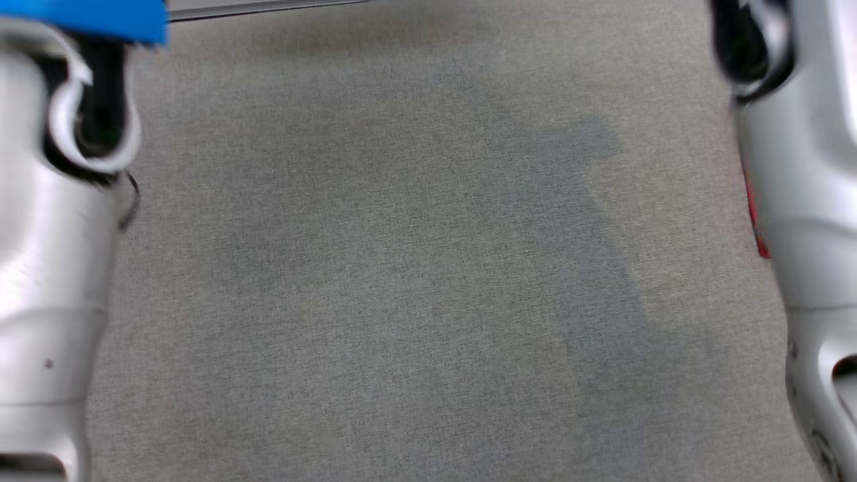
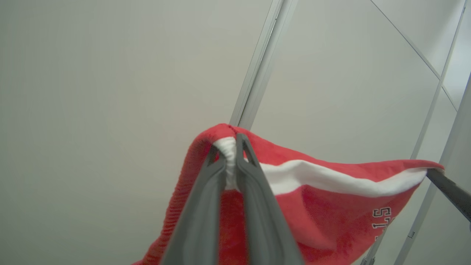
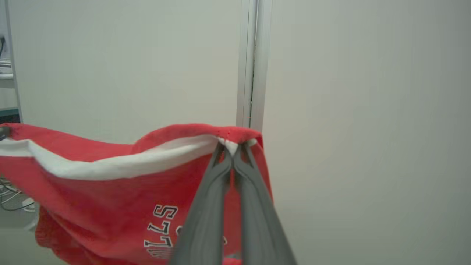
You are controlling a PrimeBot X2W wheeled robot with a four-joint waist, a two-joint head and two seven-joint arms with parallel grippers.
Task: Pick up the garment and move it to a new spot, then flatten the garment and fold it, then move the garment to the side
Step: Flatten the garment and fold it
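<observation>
Left gripper (image 2: 231,147) and right gripper (image 3: 232,152) each pinch the white-trimmed top edge of the garment (image 3: 92,198), which sags aloft between them before a pale wall (image 3: 349,110); soft and light, it looks best held at those corners.

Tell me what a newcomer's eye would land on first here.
The red garment with its white band and lettering, hung in the air between two pinches: the left gripper shut on one end of the band, the right gripper on the other. In the head view, a grey fabric surface lies between two pale forearms.
</observation>
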